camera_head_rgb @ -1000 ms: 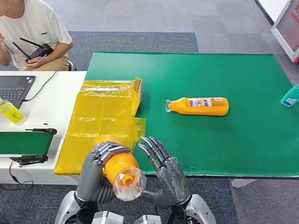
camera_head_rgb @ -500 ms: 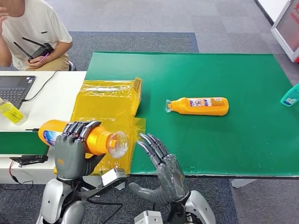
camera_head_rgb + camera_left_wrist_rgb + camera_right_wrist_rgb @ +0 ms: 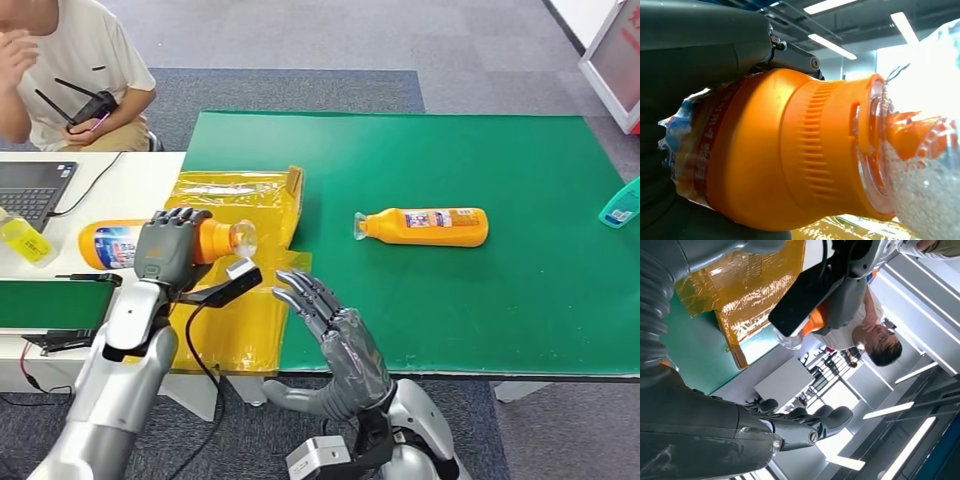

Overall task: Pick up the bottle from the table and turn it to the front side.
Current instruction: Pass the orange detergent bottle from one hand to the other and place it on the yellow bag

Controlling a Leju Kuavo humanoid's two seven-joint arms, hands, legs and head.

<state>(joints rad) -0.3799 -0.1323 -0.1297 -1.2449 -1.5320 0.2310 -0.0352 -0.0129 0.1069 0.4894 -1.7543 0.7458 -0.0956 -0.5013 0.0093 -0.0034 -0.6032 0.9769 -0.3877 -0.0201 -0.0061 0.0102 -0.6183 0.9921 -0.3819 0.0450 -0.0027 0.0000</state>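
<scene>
Orange plastic identifies the bottle [image 3: 143, 243], which is off the bench [image 3: 468, 300] and held in the air, lying roughly level with its clear cap pointing toward the green mat; the left robot hand [image 3: 170, 250] grips it around the middle, fingers wrapped over the body, and the left wrist view shows the ribbed shoulder and a printed label under the fingers [image 3: 791, 55]; the right robot hand [image 3: 332, 335] holds nothing, its fingers spread and extended above the near edge of the green bench; a second orange bottle [image 3: 426, 227] lies on its side well apart on the mat; a yellow plastic bag [image 3: 226, 230] covers the bench beneath the held bottle; the pick-up therefore appears complete; whether the front face is now presented cannot be confirmed, so the turn and any set-down are judged outstanding.
</scene>
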